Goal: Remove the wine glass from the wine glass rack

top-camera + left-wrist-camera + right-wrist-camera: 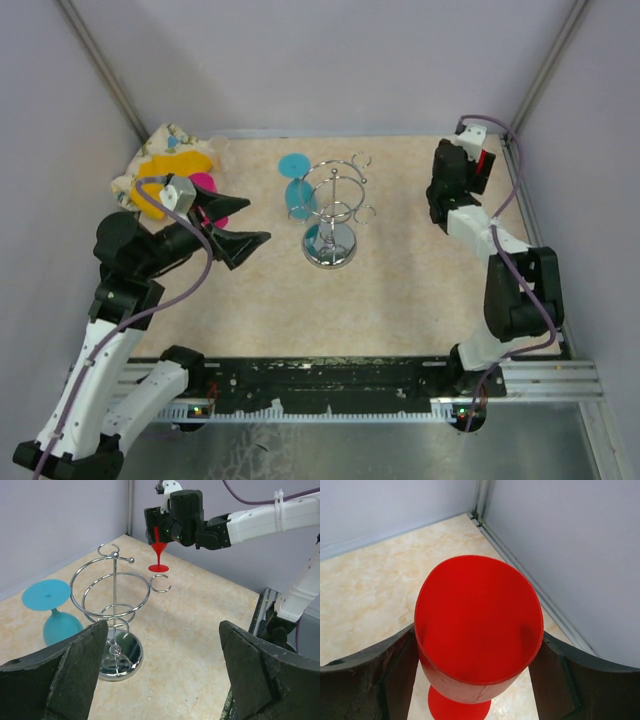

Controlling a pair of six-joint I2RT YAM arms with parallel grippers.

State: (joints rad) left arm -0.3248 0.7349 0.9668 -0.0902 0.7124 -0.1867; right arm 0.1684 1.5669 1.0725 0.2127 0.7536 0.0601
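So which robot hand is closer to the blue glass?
Left. The left hand is open just left of the blue glass; the right hand is far across the table, holding a red glass.

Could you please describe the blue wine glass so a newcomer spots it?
Find the chrome wine glass rack mid-table. The blue wine glass is at its left side, foot up and bowl down. The red glass is in the right gripper.

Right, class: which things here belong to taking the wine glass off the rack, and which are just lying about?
Job: wine glass rack; blue wine glass, upside down at it; red wine glass in the right hand; open left hand.
Lying about: patterned cloth; yellow item; pink item.
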